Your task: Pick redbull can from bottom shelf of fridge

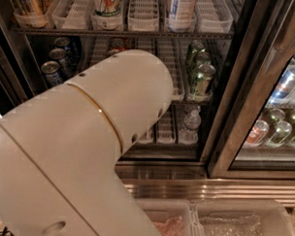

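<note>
The fridge stands open in front of me, with its ribbed steel base below. My large white arm fills the left and centre of the camera view. It hides the gripper, which is out of sight behind the arm casing, toward the lower shelves. The bottom shelf shows only at its right part, with white slotted lane trays and a small clear bottle. No redbull can shows; the left part of that shelf is hidden by the arm.
On the rack above are dark-blue cans at left, a red can top and green cans at right. The steel door frame runs diagonally at right, with more cans behind the glass. Clear bins sit below.
</note>
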`<state>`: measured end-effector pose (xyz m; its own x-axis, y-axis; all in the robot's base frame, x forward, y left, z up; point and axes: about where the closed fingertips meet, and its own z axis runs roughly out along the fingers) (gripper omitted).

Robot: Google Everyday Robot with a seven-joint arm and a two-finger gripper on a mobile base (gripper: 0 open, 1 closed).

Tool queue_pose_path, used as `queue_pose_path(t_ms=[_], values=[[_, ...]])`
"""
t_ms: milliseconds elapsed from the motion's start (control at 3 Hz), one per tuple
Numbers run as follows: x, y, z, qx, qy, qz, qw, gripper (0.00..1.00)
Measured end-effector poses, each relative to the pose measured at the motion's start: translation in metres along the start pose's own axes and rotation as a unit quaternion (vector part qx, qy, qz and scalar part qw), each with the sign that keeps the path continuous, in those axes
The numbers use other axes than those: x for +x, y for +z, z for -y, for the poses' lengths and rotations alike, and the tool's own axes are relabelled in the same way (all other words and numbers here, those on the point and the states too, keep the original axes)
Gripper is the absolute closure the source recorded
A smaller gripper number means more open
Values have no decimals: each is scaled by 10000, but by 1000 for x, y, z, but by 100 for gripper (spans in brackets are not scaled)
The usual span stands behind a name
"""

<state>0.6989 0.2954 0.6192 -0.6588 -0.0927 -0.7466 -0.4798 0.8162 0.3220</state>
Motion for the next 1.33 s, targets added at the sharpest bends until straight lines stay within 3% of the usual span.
queue_pose_path(t_ms=[333, 1333], values=[[0, 0, 0, 0, 0, 0, 10000, 100], [-8, -39, -27, -590, -145, 109, 9981, 100]])
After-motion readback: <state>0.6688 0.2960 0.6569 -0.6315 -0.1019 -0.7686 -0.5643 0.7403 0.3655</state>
